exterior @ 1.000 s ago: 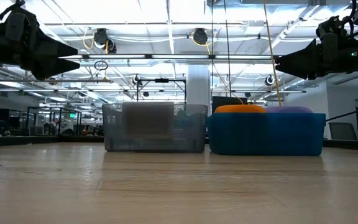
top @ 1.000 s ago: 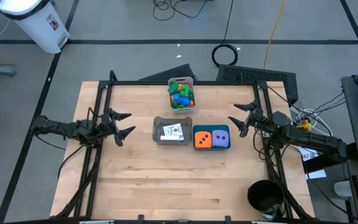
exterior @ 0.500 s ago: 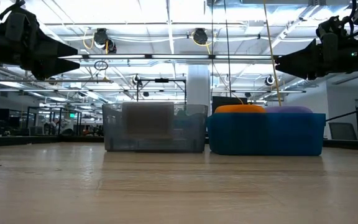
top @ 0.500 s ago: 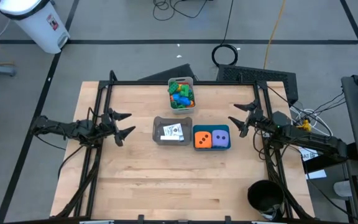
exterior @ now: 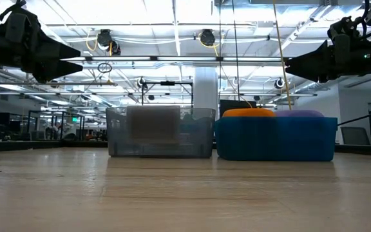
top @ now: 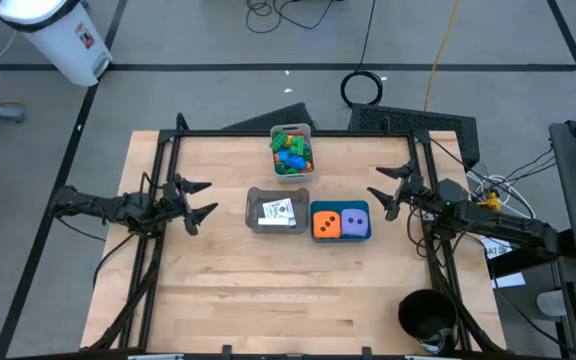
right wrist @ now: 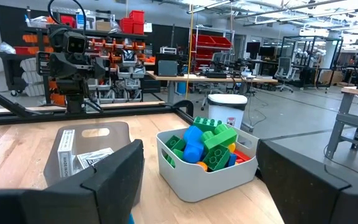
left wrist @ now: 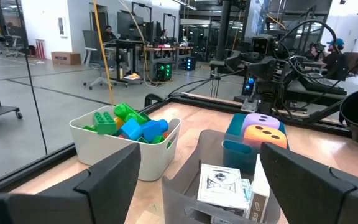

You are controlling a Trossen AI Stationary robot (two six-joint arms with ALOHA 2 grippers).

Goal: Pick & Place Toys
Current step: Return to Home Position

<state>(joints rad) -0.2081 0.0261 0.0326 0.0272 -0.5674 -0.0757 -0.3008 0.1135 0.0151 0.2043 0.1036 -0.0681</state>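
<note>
- Light wood makes up the table (top: pixel 268 290), and three bins sit close together near its middle.
- From above, the left gripper (top: pixel 212 196) hangs over the left side and the right gripper (top: pixel 374 179) over the right side. Both have their fingers spread wide and hold nothing.
- From above, the bricks (top: pixel 291 152) lie piled in the pale bin (top: pixel 292 127) by the far edge.
- The cards (top: pixel 279 211) lie in the grey bin (top: pixel 256 200). Just beside it, the orange die (top: pixel 326 224) and purple die (top: pixel 355 221) sit side by side in the teal bin (top: pixel 341 239).
- The low view shows only the walls of the grey and teal bins, with the tops of the dice peeking over. The pale bin is hidden behind them.
- Each wrist view shows the bricks up close, blue and green on top, with the other arm past the bins.
- The bins stand between the two grippers.
- On the floor is a white can (top: pixel 58 35), and on the table a black bucket (top: pixel 428 318).
</note>
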